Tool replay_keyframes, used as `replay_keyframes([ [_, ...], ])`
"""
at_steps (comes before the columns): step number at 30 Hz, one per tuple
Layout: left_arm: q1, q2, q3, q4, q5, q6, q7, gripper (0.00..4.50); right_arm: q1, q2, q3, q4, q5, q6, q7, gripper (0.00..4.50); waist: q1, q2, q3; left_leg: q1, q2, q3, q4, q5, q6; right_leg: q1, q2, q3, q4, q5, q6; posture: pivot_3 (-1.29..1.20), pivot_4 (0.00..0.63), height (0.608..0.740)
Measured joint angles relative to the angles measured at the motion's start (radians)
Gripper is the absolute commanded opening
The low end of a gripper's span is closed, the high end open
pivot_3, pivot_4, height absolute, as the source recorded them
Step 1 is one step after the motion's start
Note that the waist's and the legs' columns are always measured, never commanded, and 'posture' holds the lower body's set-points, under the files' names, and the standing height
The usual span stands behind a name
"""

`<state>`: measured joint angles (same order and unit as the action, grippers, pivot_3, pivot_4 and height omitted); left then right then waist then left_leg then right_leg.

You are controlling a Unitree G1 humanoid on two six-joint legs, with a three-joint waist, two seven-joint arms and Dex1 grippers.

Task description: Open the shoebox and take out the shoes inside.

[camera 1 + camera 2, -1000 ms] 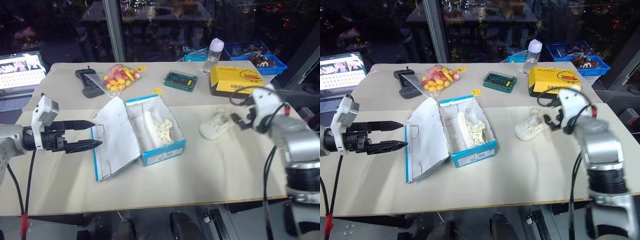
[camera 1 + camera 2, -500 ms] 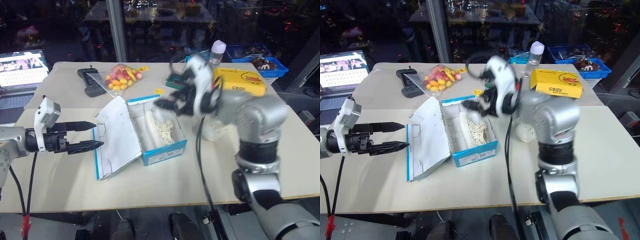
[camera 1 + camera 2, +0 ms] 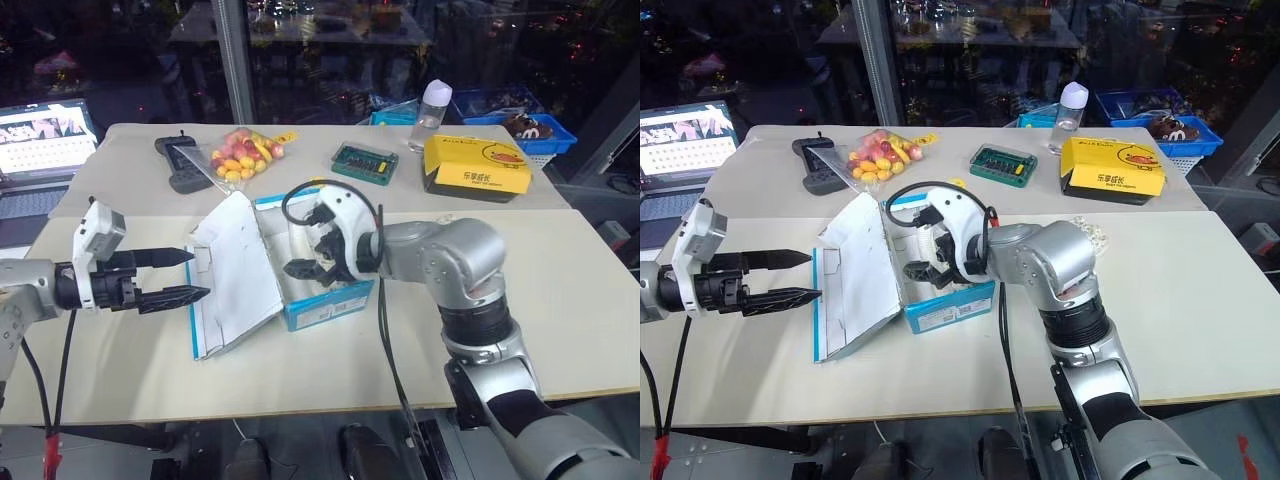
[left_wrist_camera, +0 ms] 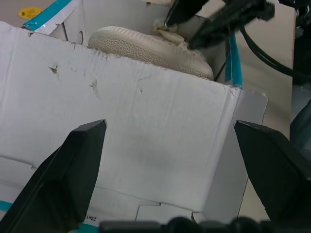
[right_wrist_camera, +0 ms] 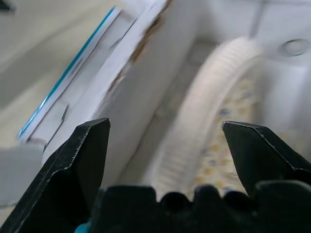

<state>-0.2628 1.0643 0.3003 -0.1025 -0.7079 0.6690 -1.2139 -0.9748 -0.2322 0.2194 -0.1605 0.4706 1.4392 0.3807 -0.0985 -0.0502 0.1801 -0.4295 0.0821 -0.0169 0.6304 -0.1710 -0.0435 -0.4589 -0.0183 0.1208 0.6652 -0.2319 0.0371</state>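
1. The shoebox (image 3: pixel 300 280) sits open near the middle of the desk (image 3: pixel 520 330), its blue walls showing a white inside.
2. Its hinged lid (image 3: pixel 235 275) leans back toward 9 o'clock, white inner face up.
3. One shoe (image 4: pixel 150 48) lies on its side inside the box, ribbed sole toward the lid, pale floral upper facing away from it.
4. The right gripper (image 3: pixel 310 258) hangs over the box opening, jaws spread wide with the shoe's sole lying between them in the right wrist view; they do not grip it.
5. The left gripper (image 3: pixel 185 277) hovers at 9 o'clock of the box, jaws wide apart and empty, tips pointing at the lid and just short of it.
6. The second shoe (image 3: pixel 1095 235) lies on the desk at 3 o'clock of the box, mostly hidden behind the right arm.
7. Toward 12 o'clock lie a bag of toy fruit, a black handheld device (image 3: pixel 178 162) and a green bit case (image 3: pixel 364 161).
8. At 1 o'clock stand a yellow duck-logo box (image 3: pixel 477 168) and a clear bottle (image 3: pixel 427 112).
9. An open laptop (image 3: pixel 40 135) stands at 10 o'clock.
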Motion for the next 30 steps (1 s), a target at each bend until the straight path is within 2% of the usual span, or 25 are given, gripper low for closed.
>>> replay_keyframes([
  [8, 0.013, -0.001, 0.012, -0.002, 0.000, 0.000, 0.005, 4.50, -0.007, -0.091, 0.166, 0.184, -0.116, -0.252, 0.112, 4.36, -0.002, 0.000, 0.000, 0.003, 0.000, 0.000, 0.000, 0.000, 0.000, 0.001, 0.000, 0.000, 0.000, 0.000, 0.000, 0.00, 0.150, 0.726],
  [19, 0.047, -0.005, 0.038, -0.015, 0.000, 0.000, 0.011, 4.50, -0.022, -0.078, 0.195, 0.243, -0.184, -0.316, 0.180, 4.36, 0.000, 0.000, 0.000, 0.004, 0.000, 0.000, 0.000, 0.000, 0.000, 0.003, 0.000, 0.000, 0.001, 0.001, 0.000, 0.00, 0.150, 0.726],
  [22, 0.047, -0.005, 0.039, -0.016, 0.000, -0.001, 0.012, 4.50, -0.022, -0.056, 0.193, 0.261, -0.197, -0.321, 0.182, 3.65, -0.002, -0.001, 0.000, 0.005, 0.000, 0.000, 0.000, 0.000, 0.000, 0.003, 0.000, 0.000, 0.001, 0.001, 0.000, 0.00, 0.150, 0.726],
  [28, 0.047, -0.005, 0.039, -0.016, 0.000, -0.002, 0.013, 4.50, -0.022, -0.037, 0.185, 0.271, -0.215, -0.323, 0.185, 1.62, 0.000, -0.001, 0.000, 0.005, 0.000, 0.000, 0.000, 0.000, 0.000, 0.003, 0.000, 0.000, 0.001, 0.001, 0.000, 0.00, 0.150, 0.726],
  [30, 0.046, -0.005, 0.039, -0.016, 0.000, -0.004, 0.015, 4.50, -0.021, -0.032, 0.185, 0.271, -0.215, -0.323, 0.186, 1.12, 0.001, -0.001, 0.000, 0.005, 0.000, 0.001, 0.000, 0.000, 0.000, 0.003, 0.000, 0.000, 0.001, 0.001, 0.000, 0.00, 0.150, 0.726],
])
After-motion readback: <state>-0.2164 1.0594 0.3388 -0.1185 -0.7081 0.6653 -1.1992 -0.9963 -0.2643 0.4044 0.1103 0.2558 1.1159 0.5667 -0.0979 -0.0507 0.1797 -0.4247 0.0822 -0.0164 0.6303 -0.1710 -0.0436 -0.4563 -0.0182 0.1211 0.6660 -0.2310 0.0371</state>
